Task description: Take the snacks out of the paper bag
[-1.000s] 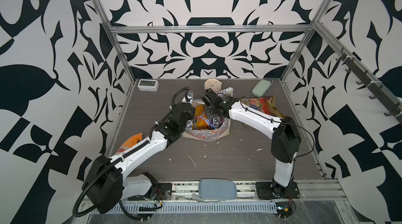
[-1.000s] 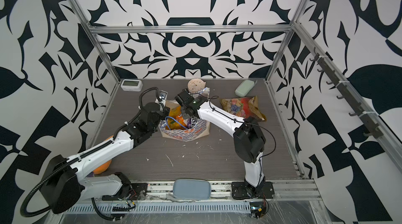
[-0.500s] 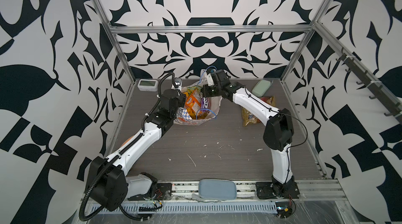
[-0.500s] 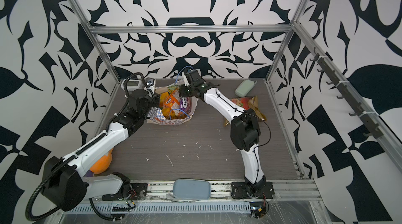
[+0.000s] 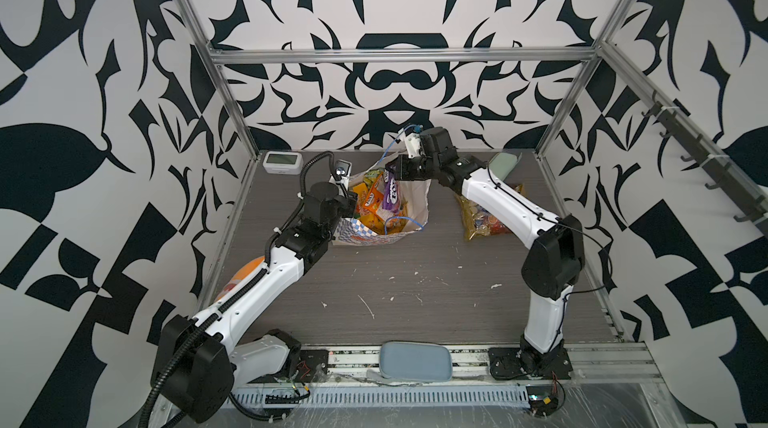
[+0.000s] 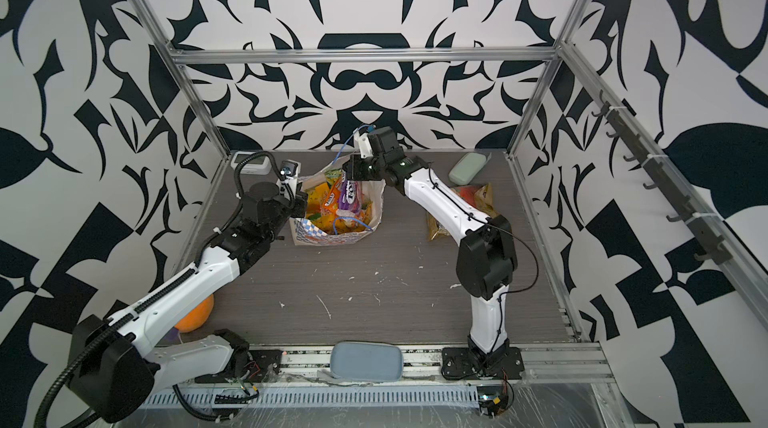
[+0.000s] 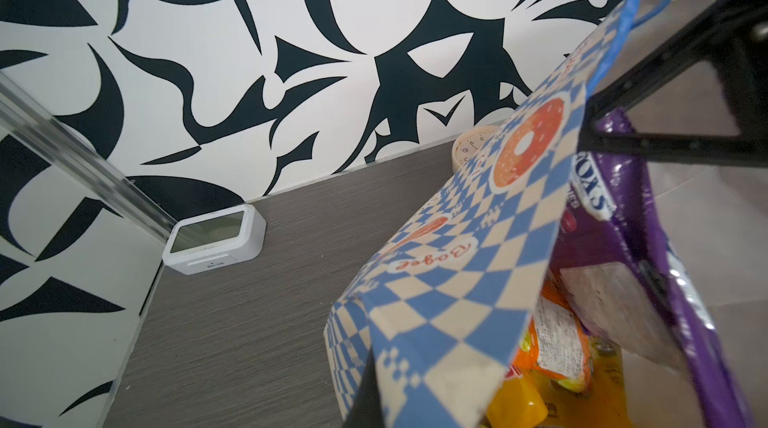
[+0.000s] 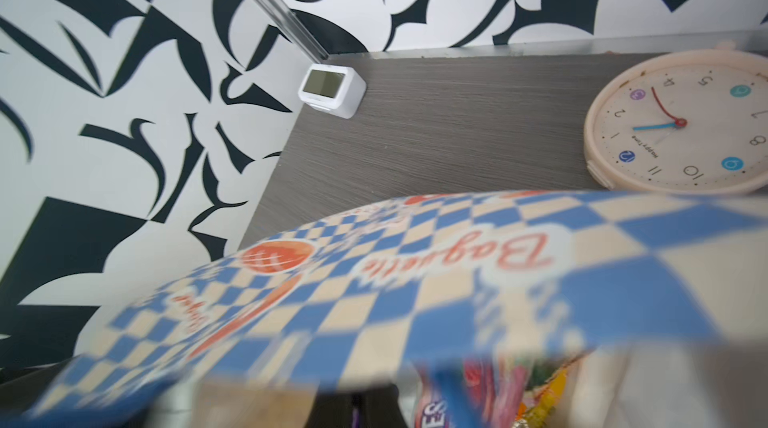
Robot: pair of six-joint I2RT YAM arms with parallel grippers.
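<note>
**Paper bag** [image 5: 409,207] [image 6: 309,234]: I hold it with the left arm at the back middle of the tabletop [image 5: 415,301], with its mouth tipped toward the top views. A second ago it sat lower and nearer mid-table. It has since gone up and back. I cannot tell whether its base touches the surface.

**Left pincer** [image 5: 351,203]: clamped narrow on the bag's left rim. It has travelled back with the bag.

**Right pincer** [image 5: 395,168]: pinched tight on the top of the purple packet, at the bag's mouth, and higher than a second ago.

**Snacks in the bag**, none out since the earlier frames:
- purple packet [image 5: 390,193]
- orange packet [image 5: 371,199]
- yellow packet [image 5: 370,222]
- green packet [image 5: 372,176]

**Candy pack** [image 5: 482,218]: flat on the tabletop to the right of the bag, partly under the right arm. Its place is unchanged.

**Round clock** [image 8: 681,122]: behind the bag. It now shows only in the wrist views; a second ago both top views showed it.

**Digital clock** [image 5: 281,160]: back left corner, unmoved.

**Mint green case** [image 5: 503,164]: back right, unmoved.

**Orange plush fish** [image 6: 195,313]: front left, under the left arm.
</note>
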